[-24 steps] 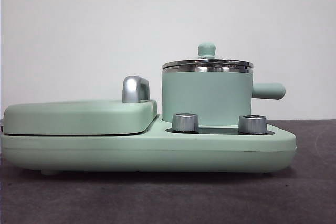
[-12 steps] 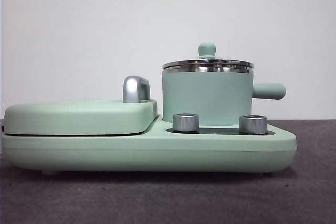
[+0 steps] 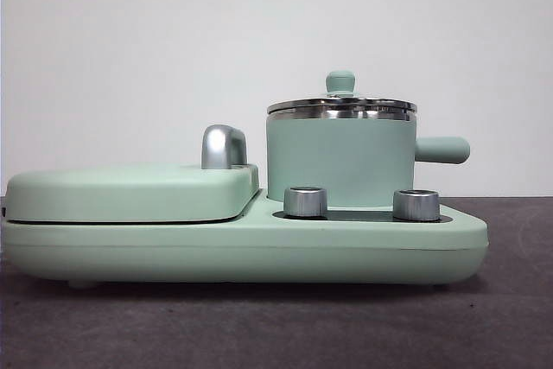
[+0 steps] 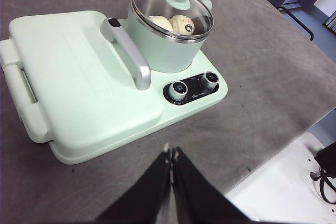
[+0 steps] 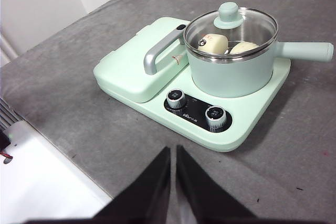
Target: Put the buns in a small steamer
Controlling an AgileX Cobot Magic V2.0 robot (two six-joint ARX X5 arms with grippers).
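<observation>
- We see the griddle section (image 3: 130,194) along the left end of the cooker base (image 3: 259,252), its chrome handle (image 3: 223,146) upright; well clear of both arms.
- The small steamer (image 3: 341,157) sits at the base's right end, lid (image 4: 170,11) on; the buns (image 5: 212,43) lie inside; we judge them soft and light, best cupped gently at the sides.
- The left gripper (image 4: 171,153) and right gripper (image 5: 172,150) hang pinched together, holding nothing, over open desk (image 5: 79,114) near its front edge.
</observation>
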